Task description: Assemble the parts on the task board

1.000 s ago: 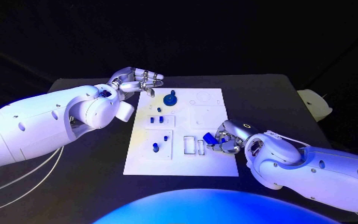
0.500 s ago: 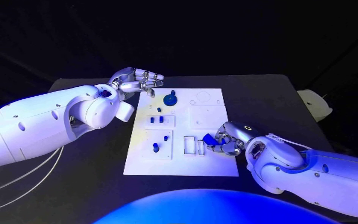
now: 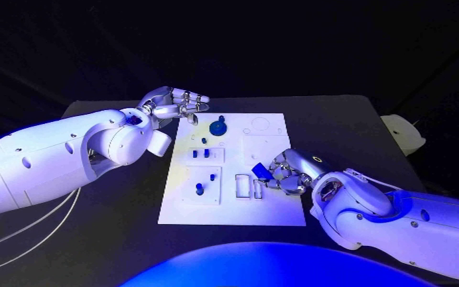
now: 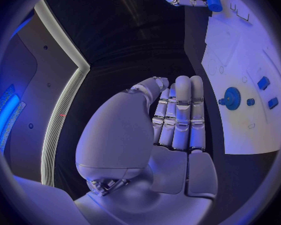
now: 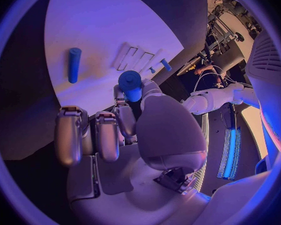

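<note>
Nearest the robot, over the task board's (image 3: 277,215) near-right part, the right hand (image 3: 290,175) is pinching a small blue cylindrical part (image 3: 259,170) at its fingertips, lifted just off the white plate; the part's lower end is hiding behind the fingers. Beside it, two slim rectangular slots (image 3: 249,186) are lying in the board. Further out, small blue pegs (image 3: 199,189) are standing in square recesses, their shapes hard to resolve. At the far-left corner, the left hand (image 3: 177,107) is hovering with fingers straight and together, holding nothing, just beside a blue toothed gear (image 3: 219,128).
</note>
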Controlling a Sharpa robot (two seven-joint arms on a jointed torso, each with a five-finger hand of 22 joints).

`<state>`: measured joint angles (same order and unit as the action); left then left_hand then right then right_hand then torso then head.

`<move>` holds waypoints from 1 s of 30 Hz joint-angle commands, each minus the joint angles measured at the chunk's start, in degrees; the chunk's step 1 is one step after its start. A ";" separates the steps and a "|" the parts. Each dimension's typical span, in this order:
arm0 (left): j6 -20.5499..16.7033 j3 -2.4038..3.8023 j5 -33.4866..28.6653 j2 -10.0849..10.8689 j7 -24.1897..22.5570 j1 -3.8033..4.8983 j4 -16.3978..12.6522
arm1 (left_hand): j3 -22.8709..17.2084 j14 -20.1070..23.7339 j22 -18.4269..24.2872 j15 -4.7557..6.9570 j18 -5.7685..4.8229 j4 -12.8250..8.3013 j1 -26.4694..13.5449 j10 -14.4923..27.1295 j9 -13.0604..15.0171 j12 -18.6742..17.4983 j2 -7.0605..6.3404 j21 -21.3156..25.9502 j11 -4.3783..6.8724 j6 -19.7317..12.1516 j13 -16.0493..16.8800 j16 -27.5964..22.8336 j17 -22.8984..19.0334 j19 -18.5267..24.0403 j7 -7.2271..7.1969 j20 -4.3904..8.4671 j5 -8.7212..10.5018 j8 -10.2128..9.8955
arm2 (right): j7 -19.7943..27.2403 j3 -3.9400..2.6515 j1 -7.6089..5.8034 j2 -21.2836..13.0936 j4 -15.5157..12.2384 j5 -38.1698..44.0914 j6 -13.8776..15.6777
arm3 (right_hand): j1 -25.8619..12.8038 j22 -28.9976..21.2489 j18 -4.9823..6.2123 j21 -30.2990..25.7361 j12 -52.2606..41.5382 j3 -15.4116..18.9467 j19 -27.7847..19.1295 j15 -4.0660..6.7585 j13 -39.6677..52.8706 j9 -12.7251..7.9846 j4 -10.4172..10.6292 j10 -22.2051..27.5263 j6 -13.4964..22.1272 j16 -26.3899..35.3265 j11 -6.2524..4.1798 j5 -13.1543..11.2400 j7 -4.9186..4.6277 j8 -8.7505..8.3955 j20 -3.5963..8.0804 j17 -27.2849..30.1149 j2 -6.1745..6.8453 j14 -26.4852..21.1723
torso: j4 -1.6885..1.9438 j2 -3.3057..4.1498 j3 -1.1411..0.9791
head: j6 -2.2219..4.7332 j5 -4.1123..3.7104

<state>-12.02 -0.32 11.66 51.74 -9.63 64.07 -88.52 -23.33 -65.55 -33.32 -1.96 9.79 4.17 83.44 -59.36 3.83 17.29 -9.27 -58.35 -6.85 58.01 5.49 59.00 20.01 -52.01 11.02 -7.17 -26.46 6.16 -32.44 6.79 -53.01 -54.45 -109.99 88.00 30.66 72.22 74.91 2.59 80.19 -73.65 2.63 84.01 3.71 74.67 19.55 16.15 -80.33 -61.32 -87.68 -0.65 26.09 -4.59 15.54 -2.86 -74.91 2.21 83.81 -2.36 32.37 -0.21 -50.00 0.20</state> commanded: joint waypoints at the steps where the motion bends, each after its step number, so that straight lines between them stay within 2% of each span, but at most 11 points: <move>1: 1.01 0.03 -0.30 -0.06 -0.20 0.03 -0.22 | 0.32 0.23 0.07 -0.15 0.84 -0.10 -0.31 0.34 0.04 0.38 0.28 0.31 -0.13 -0.40 0.06 -0.36 -0.09 0.41 0.08 -0.04 0.21 0.20 | 0.78 -0.01 0.00 0.87 0.30 -2.37 -1.69 | 0.63 12.61 -0.68 -0.16 0.08 0.70 2.83 0.35 -0.24 1.47 0.33 -0.10 -1.00 -0.31 0.16 -0.19 0.86 0.66 0.55 -10.95 -0.74 5.35 | -0.02 0.03 0.01 | 0.00 0.02; 4: 0.97 0.03 -0.30 -0.08 -0.22 0.02 -0.28 | 0.36 0.22 0.14 -0.16 0.84 -0.03 -0.42 0.45 0.03 0.48 0.31 0.39 -0.14 -0.47 0.06 -0.41 -0.13 0.41 0.09 -0.06 0.19 0.20 | 0.88 0.00 -0.02 2.19 0.91 -3.20 -3.87 | -0.48 12.60 -0.68 -0.15 0.29 1.68 2.82 0.30 -0.30 1.66 0.48 -0.06 -0.99 -0.30 0.22 -0.82 0.80 0.67 0.54 -10.93 -0.58 5.33 | 0.02 0.05 0.01 | 0.00 0.03; 8: 0.97 0.03 -0.30 -0.08 -0.22 0.02 -0.38 | 0.39 0.22 0.16 -0.17 0.84 0.00 -0.47 0.49 0.02 0.51 0.29 0.42 -0.15 -0.52 0.06 -0.42 -0.14 0.41 0.10 -0.07 0.20 0.19 | 1.06 0.01 0.01 3.98 1.92 -4.95 -5.78 | -1.32 12.58 -0.67 -0.20 0.37 2.25 2.80 0.31 -0.27 1.86 0.53 -0.10 -1.15 -0.29 0.20 -1.13 0.86 0.78 0.54 -10.90 -1.02 5.32 | 0.04 0.06 -0.07 | 0.00 0.10; 13: 0.97 0.02 -0.30 -0.08 -0.22 0.02 -0.44 | 0.39 0.22 0.16 -0.17 0.84 0.00 -0.47 0.49 0.02 0.51 0.29 0.42 -0.15 -0.52 0.06 -0.42 -0.14 0.41 0.10 -0.07 0.20 0.19 | 1.19 0.02 0.02 5.45 3.00 -6.98 -6.70 | -3.08 12.60 -0.68 -0.10 0.51 3.28 2.81 0.38 -0.19 2.25 0.55 -0.17 -1.43 -0.36 0.09 -1.44 1.02 1.04 0.59 -11.02 -1.95 5.34 | 0.02 0.08 -0.01 | 0.00 0.10; 27: 1.27 0.02 -0.30 0.06 -0.15 0.02 -0.62 | 0.46 0.21 0.25 -0.19 0.85 0.04 -0.57 0.64 -0.04 0.65 0.26 0.53 -0.21 -0.90 0.06 -0.48 -0.19 0.40 0.23 -0.09 0.18 0.05 | 0.76 0.03 0.04 7.16 5.28 -8.26 -8.61 | -6.24 12.59 -0.68 -0.09 0.54 5.36 2.79 0.51 0.14 2.92 0.60 -0.37 -1.51 -0.36 -0.05 -1.91 1.20 1.40 0.69 -10.98 -3.13 5.33 | 0.06 0.08 -0.03 | 0.00 0.27; 30: 1.28 0.02 -0.30 0.10 -0.14 0.02 -0.63 | 0.46 0.21 0.25 -0.19 0.85 0.04 -0.57 0.64 -0.04 0.65 0.26 0.53 -0.21 -0.90 0.06 -0.48 -0.19 0.40 0.23 -0.09 0.18 0.05 | 0.70 0.03 0.05 7.24 5.47 -8.22 -8.65 | -7.69 12.55 -0.65 -0.22 0.63 6.40 2.73 0.51 0.21 3.18 0.57 -0.38 -1.46 -0.31 -0.07 -3.28 1.22 1.51 0.71 -10.87 -3.42 5.30 | -0.01 0.05 -0.02 | 0.00 0.31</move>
<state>-11.79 -0.33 11.65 51.87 -9.56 64.07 -88.98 -23.33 -65.55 -33.14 -1.96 9.79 4.17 83.21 -59.13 3.83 17.64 -9.04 -58.12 -7.08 57.40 5.48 58.78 19.88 -52.01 11.23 -7.16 -26.46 6.16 -31.87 6.83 -53.00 -47.31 -104.60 80.14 23.57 64.87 74.94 2.59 80.19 -73.35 8.79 84.02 3.92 74.83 22.75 16.70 -80.37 -62.67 -87.89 -0.62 23.03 -3.25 16.87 -2.44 -74.95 -1.25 84.03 -2.36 32.44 -0.24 -50.00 0.48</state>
